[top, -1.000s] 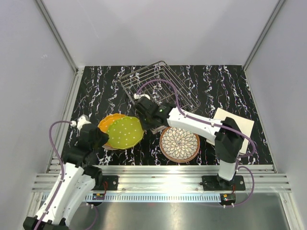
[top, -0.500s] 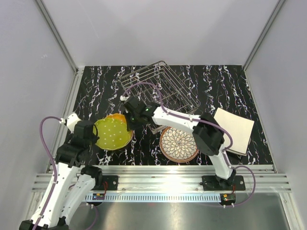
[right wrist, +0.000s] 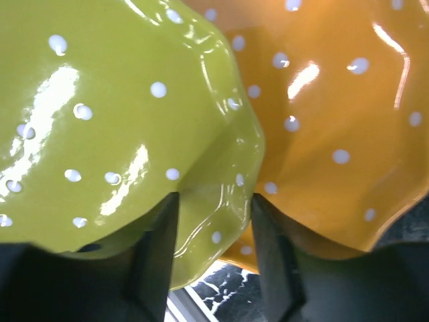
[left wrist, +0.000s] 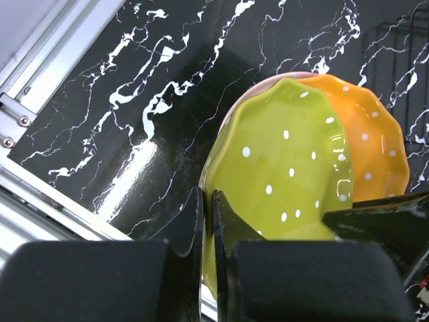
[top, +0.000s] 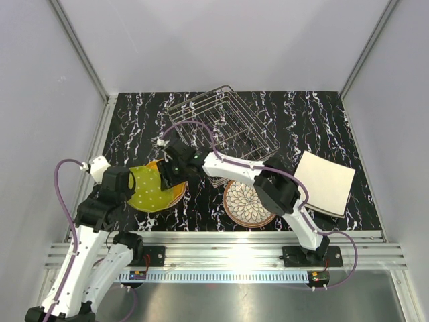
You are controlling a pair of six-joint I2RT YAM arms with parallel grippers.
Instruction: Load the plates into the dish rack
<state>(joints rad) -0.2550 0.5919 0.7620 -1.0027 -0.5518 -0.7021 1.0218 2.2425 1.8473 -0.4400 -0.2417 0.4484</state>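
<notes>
Lime-green plate (top: 149, 191) now further left, steeper; left gripper (left wrist: 206, 201) pinches its rim, right gripper (right wrist: 214, 201) jaws spread. Pinch visible from left wrist and top.

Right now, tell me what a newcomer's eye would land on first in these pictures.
The lime-green plate at front left draws the eye first. It is tilted above the orange plate, with the left gripper pinching one rim and the right gripper straddling the opposite rim. Next come the petal plate at front centre and the wire rack behind it.
</notes>
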